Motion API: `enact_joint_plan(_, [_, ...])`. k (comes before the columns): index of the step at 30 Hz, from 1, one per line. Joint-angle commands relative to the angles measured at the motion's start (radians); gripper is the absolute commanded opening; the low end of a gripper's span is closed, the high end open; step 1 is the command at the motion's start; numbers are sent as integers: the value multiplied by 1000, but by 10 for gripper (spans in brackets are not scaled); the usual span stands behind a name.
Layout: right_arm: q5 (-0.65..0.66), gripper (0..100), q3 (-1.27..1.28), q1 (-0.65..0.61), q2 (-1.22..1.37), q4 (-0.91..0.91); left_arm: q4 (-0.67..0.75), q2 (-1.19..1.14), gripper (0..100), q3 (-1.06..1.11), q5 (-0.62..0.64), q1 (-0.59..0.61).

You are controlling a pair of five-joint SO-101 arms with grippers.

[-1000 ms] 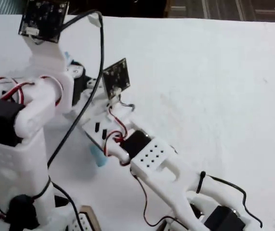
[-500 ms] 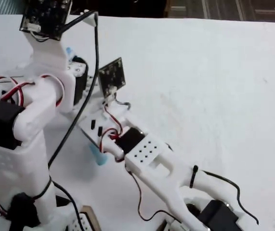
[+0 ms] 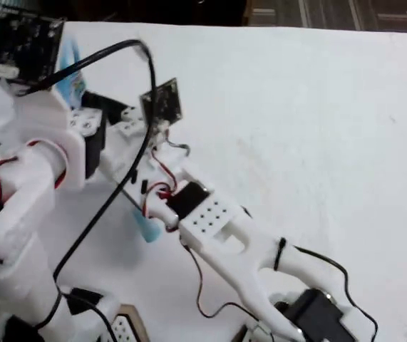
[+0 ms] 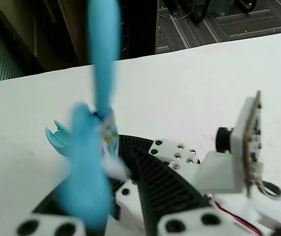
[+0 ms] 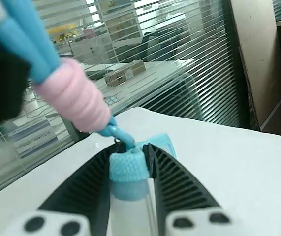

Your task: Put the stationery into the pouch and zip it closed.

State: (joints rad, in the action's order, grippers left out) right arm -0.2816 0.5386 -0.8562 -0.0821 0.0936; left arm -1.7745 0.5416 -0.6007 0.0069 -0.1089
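Left wrist view: our left gripper is closed on a long blue stationery item, held upright off the table. Its pink collar points at the pale blue ribbed piece, which our right gripper clamps just beside it.

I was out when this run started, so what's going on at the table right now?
Both arms work close together over the white table. The left gripper is shut on a blue item, probably the stationery, held above the table. The right gripper has its jaws shut on a small light-blue fabric tab, next to a pink ribbed piece. Another blue piece lies under the right arm. Whether anything is zipped cannot be told.
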Motion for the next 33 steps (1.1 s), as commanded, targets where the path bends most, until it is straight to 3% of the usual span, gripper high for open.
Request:
enact_joint_plan(1, [-9,18,-57,-8,166,-13,-12,127,24,25,-8,-3])
enact_joint_plan(8, [-9,18,-91,-12,208,-56,-5,187,24,120,-14,44])
enact_joint_plan(13, [-3,18,-52,-13,170,-64,95,187,27,260,-12,414])
enact_joint_plan(16, [-2,18,-52,-10,137,-87,224,187,27,389,29,552])
enact_joint_plan(23, [40,18,-51,-7,79,-222,365,187,33,450,173,638])
enact_joint_plan(28, [41,18,-31,-5,1,-285,460,186,97,489,287,664])
enact_joint_plan(33, [63,18,52,30,-148,-329,529,184,116,631,298,658])
